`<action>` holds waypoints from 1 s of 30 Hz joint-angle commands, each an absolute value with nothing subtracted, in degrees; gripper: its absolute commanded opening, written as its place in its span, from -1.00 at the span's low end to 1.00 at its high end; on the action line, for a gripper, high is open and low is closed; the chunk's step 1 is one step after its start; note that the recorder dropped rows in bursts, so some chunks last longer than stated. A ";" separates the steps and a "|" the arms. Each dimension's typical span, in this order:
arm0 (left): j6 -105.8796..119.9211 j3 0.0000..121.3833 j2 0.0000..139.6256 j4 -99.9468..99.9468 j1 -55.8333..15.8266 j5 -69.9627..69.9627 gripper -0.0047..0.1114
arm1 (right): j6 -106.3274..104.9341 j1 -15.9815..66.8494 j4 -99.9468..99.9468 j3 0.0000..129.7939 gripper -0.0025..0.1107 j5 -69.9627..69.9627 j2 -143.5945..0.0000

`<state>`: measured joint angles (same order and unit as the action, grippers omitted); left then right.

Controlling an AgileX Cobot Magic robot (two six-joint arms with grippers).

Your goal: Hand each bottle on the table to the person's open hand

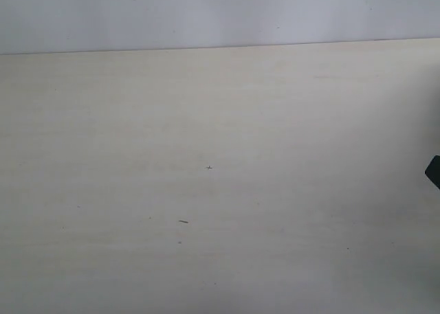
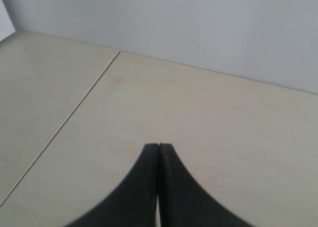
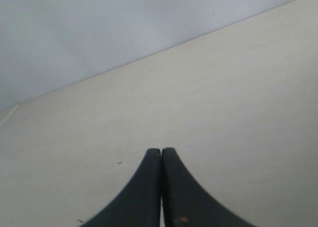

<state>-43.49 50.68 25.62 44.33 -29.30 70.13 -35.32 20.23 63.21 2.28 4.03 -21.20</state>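
Pale counter [image 1: 206, 135], grey wall [image 1: 206, 12] across the upper frame — left end effector [image 2: 158, 146] and right end effector [image 3: 161, 150] both clenched.

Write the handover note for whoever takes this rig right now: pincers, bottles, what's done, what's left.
Left pincer: shut, holding nothing, over the table.
Right pincer: shut, holding nothing, over the same tabletop.
Bottles: none shows in any view, and no person's hand shows either.
Done: cannot tell whether the bottles were already handed over or never set out.
Left: confirm that by eye before moving.
Note: small dark shape at the exterior view's right edge, too cut off to identify.
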 commanded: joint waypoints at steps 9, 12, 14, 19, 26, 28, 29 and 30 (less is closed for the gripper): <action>-43.76 50.47 13.14 44.62 -18.39 69.96 -0.92 | -35.86 20.04 62.99 2.13 -0.96 3.73 -20.85; -43.76 50.47 9.17 44.62 -16.87 69.96 -0.92 | -35.86 20.04 62.99 2.13 -0.96 3.73 -20.85; -43.76 50.47 6.09 44.62 -15.99 69.96 -0.92 | -35.86 20.04 62.99 2.13 -0.96 3.73 -20.85; -43.76 50.47 0.22 44.62 -15.89 69.96 -0.92 | -35.86 20.04 62.99 2.13 -0.96 3.73 -20.85; -47.34 50.13 0.00 41.51 -15.89 69.96 -0.92 | -35.86 20.04 62.99 2.13 -0.96 3.73 -20.85; -49.20 48.29 0.00 38.03 -15.89 69.96 -0.92 | -35.86 20.04 62.99 2.13 -0.96 3.73 -20.85; -49.34 46.71 0.00 35.68 -15.89 67.91 -0.92 | -35.86 20.04 62.99 2.13 -0.96 3.73 -20.85; -49.34 44.35 0.00 33.19 -15.89 63.23 -0.92 | -35.86 20.04 62.99 2.13 -0.96 3.73 -20.85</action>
<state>-47.89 48.39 0.06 39.22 -15.96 69.88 -35.32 20.23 63.21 2.28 4.03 -21.20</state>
